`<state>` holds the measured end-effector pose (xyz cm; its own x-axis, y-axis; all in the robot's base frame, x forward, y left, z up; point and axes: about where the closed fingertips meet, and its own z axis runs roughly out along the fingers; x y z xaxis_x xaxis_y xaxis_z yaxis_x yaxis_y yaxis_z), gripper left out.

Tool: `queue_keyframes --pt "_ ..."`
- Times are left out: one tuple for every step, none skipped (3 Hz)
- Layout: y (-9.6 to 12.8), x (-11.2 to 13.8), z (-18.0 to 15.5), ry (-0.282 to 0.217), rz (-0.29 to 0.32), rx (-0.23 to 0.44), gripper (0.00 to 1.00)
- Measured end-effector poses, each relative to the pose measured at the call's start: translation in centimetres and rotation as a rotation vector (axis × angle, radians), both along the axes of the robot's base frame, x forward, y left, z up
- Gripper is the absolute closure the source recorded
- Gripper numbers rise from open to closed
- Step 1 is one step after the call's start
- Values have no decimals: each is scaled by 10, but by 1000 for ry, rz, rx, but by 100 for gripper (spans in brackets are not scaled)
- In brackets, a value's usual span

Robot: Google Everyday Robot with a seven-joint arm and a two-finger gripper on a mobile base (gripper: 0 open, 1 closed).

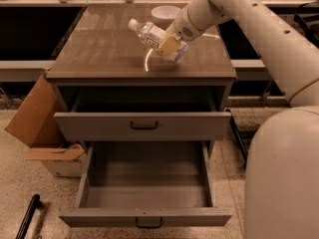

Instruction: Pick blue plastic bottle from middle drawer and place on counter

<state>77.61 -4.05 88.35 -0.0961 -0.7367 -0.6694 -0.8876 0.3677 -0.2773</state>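
Pincer (168, 46) clamped on blue plastic bottle (146, 32), over the counter (99, 54). Wrist just up-right of pincer; arm (264, 31) sweeps right, then down to base (284, 178).

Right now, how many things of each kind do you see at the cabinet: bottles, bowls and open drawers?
Bottles: 1, the blue plastic bottle, held tilted in the end effector over the counter.
Bowls: 1, the white bowl at the back of the counter.
Open drawers: 2, the upper drawer and the lower drawer.
Total: 4.
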Motion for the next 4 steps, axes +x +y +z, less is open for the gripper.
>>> queue_keyframes --pt "4 12 -7 90 -52 28 82" --pt "5 19 -10 147 -72 48 58" --pt "6 23 -13 179 -79 66 35" --pt "7 27 -13 188 -84 83 11"
